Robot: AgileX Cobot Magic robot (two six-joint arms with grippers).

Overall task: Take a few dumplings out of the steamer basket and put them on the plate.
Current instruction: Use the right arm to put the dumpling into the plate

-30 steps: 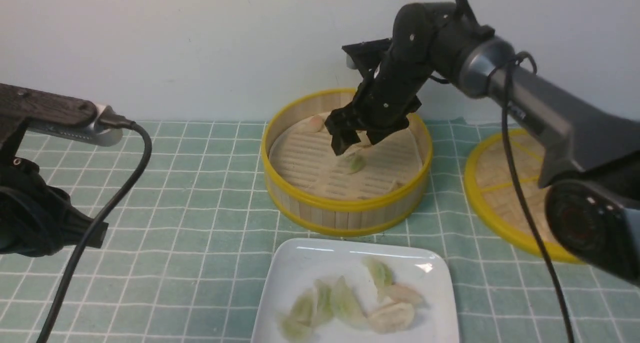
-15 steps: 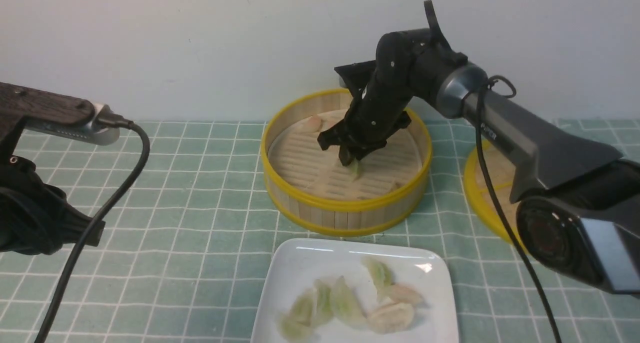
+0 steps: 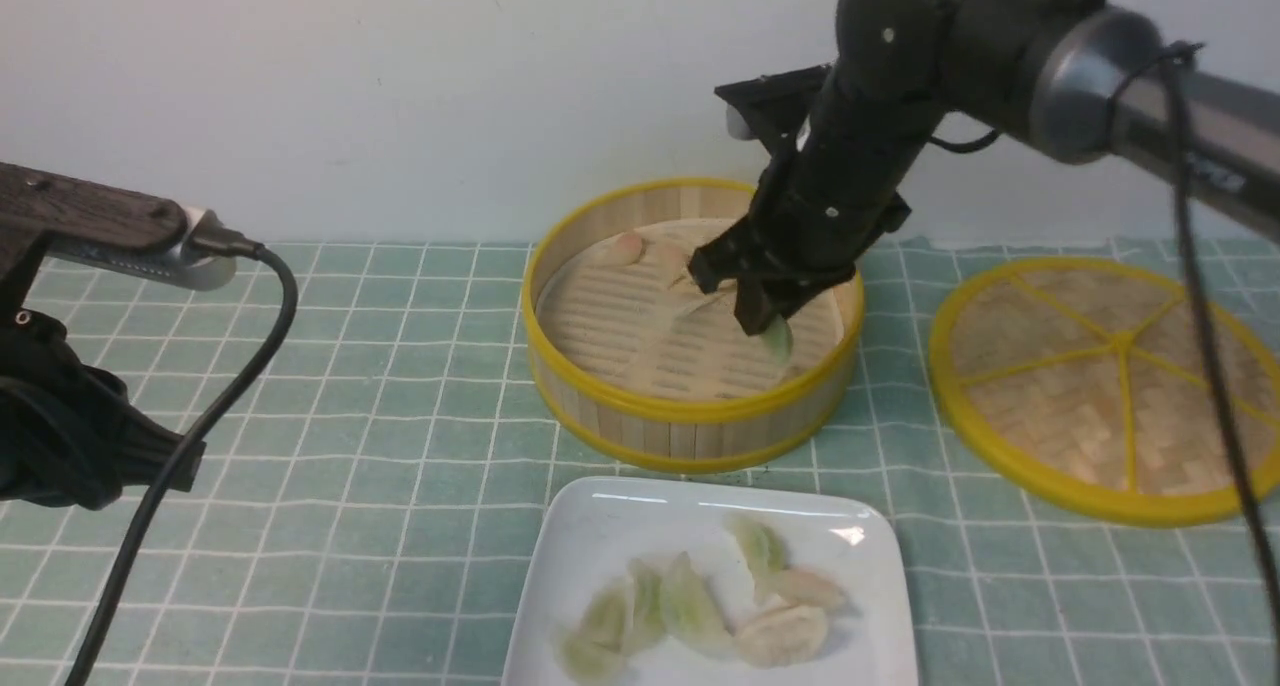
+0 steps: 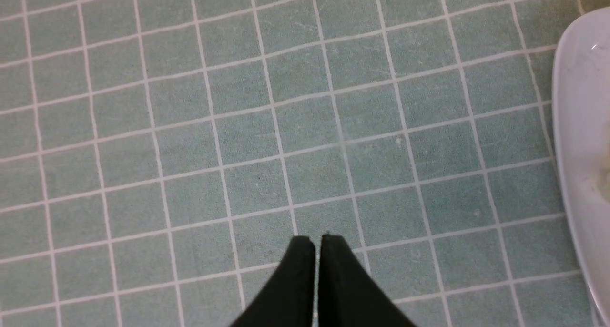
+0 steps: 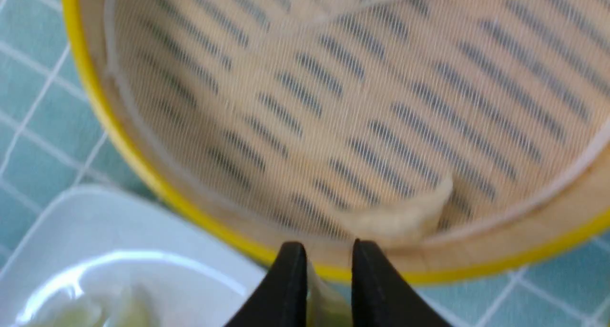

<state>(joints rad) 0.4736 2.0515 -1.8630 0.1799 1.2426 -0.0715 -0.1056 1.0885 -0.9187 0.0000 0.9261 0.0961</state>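
My right fingers [image 5: 286,289] are pinched on a pale green dumpling [image 3: 777,340], hanging over the steamer basket's [image 3: 690,411] near-right side. It looks soft, slick, light and tearable, so I'd grip gently across its plump middle. The plate [image 3: 600,526] waits nearer. Left fingers [image 4: 300,279] are closed and empty above the desk [image 4: 190,127].

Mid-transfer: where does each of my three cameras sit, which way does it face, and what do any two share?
Front view: between the arms, facing forward across the cloth; shows left arm, right arm, and right claw above the steamer basket.
Left wrist view: on the left arm, looking down at cloth; shows the shut left claw and the plate's edge.
Right wrist view: on the right arm, looking down at the basket's rim and plate; its claw pinches a green dumpling.
Shared: all three show the plate.
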